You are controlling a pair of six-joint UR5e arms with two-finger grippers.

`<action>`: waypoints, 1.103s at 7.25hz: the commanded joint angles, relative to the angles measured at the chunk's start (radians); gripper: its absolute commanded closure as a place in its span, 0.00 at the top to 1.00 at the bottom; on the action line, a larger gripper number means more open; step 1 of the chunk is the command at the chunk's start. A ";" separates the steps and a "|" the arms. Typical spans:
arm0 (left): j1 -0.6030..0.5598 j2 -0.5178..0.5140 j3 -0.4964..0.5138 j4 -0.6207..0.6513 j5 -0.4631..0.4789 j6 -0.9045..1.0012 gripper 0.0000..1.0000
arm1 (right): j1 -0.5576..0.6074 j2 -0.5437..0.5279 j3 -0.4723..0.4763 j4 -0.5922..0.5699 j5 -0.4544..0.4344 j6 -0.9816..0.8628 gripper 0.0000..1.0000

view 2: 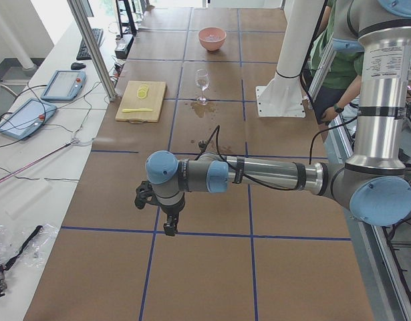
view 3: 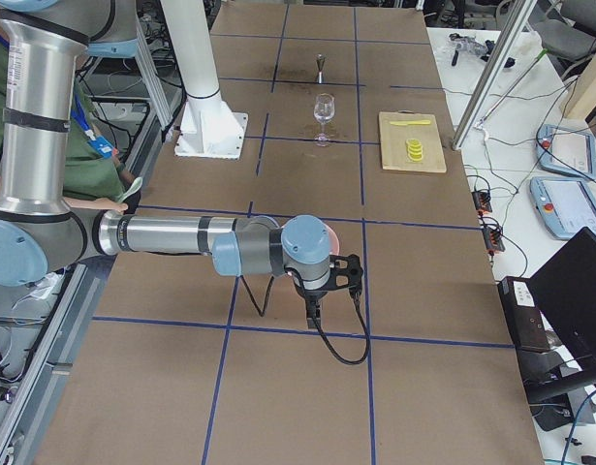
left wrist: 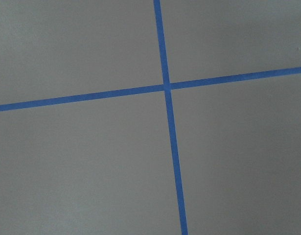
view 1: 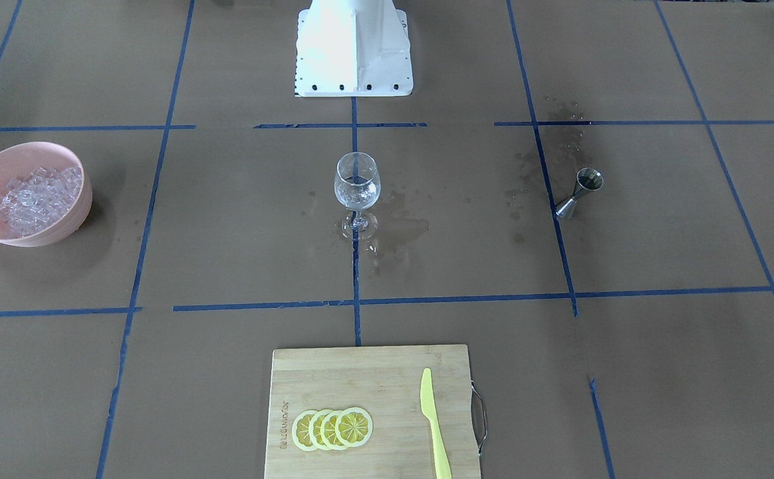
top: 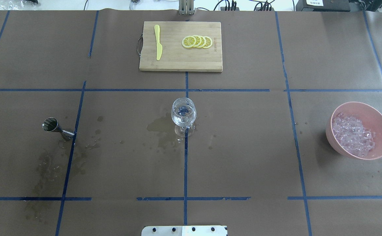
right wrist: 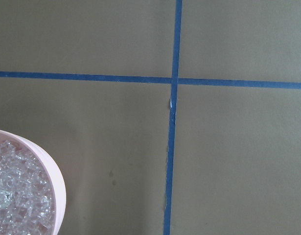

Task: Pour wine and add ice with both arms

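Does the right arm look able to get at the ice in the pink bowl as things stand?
Probably yes: the right arm hovers close by the pink bowl, whose ice lies uncovered, with nothing standing between them.

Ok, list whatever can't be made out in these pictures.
Left gripper: shows only in the left side view, small; open or shut unclear.
Right gripper: only in the right side view; same.
Bowl of ice: cut off by the right wrist view's corner.
Glass: contents unclear, clear on clear, in every view.
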 commanded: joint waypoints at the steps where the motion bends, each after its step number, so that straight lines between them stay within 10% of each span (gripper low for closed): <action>1: 0.000 -0.008 -0.025 -0.003 0.000 -0.003 1.00 | 0.001 0.006 0.000 0.003 -0.001 0.009 1.00; 5: 0.009 -0.028 -0.434 -0.009 0.005 -0.232 1.00 | -0.001 0.015 0.011 0.012 -0.013 0.009 1.00; 8: 0.310 0.079 -0.606 -0.268 0.128 -0.777 1.00 | -0.002 0.014 0.005 0.012 -0.010 0.047 1.00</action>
